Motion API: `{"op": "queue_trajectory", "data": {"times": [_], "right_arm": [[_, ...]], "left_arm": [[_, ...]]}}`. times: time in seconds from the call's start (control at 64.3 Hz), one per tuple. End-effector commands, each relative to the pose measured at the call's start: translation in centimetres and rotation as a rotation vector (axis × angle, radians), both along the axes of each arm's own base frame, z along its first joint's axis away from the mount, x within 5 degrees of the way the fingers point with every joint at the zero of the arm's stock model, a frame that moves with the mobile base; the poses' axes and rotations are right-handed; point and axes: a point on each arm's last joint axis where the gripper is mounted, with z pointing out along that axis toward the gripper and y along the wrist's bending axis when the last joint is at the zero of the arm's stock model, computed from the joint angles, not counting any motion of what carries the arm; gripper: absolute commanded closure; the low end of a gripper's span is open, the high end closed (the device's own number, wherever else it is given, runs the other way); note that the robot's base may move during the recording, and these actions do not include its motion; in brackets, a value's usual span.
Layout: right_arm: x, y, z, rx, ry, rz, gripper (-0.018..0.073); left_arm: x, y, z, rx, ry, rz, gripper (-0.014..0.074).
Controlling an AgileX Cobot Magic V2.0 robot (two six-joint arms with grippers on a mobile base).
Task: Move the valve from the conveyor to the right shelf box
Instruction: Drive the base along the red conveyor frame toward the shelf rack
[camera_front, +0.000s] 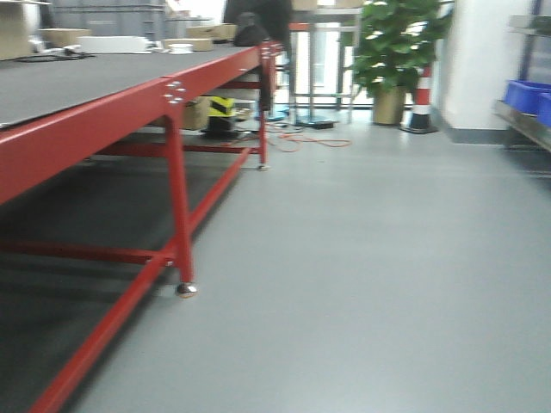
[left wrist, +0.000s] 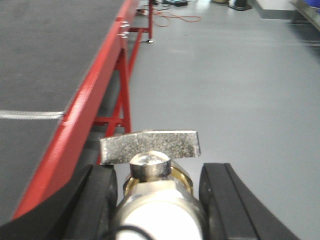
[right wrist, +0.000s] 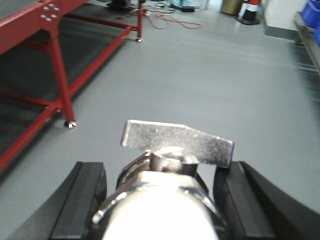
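**Conveyor** [camera_front: 103, 73]: dark grey belt on a red frame with red legs. It fills the left side of the front view and serves as the reference for all entries below.

**Left gripper** [left wrist: 158, 175]: black fingers [left wrist: 102, 195] closed against either side of a valve body, pinching it.

**Left valve** [left wrist: 156, 200]: silvery body with a brass-coloured nut, a rounded screw head and a flat speckled handle lying crosswise on top. It is held off the belt, just beside the conveyor's red edge and above the floor.

**Right gripper** [right wrist: 162, 172]: black fingers [right wrist: 82, 200] pressed in on a second valve body, pinching it.

**Right valve** [right wrist: 165, 200]: shiny silvery body with a flat handle tilted down to the right. It is held over open floor, further out from the conveyor than the left valve, with the conveyor's legs off to its left.

**Shelf** [camera_front: 518, 119]: metal rack across the floor from the conveyor, at the right edge of the front view, well apart from both valves.

**Blue box** [camera_front: 522, 95]: sits on the shelf.

**Potted plant** [camera_front: 392, 43]: beyond the conveyor's far end.

**Traffic cone** [camera_front: 422, 103]: just beside the plant.

**Orange cable** [camera_front: 314, 138]: lies on the floor near the conveyor's far leg.
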Motion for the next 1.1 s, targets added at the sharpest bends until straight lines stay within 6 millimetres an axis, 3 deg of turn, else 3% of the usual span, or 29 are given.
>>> {"op": "queue_trajectory", "data": {"times": [0.0, 1.089], "right_arm": [[-0.1, -0.13, 1.11, -0.003, -0.095, -0.013, 0.0712], [-0.1, -0.13, 1.11, -0.003, -0.095, -0.013, 0.0712]], "left_arm": [[-0.3, -0.15, 0.94, -0.013, -0.077, -0.006, 0.0708], [-0.3, -0.15, 0.94, -0.013, -0.077, -0.006, 0.0708]]}}
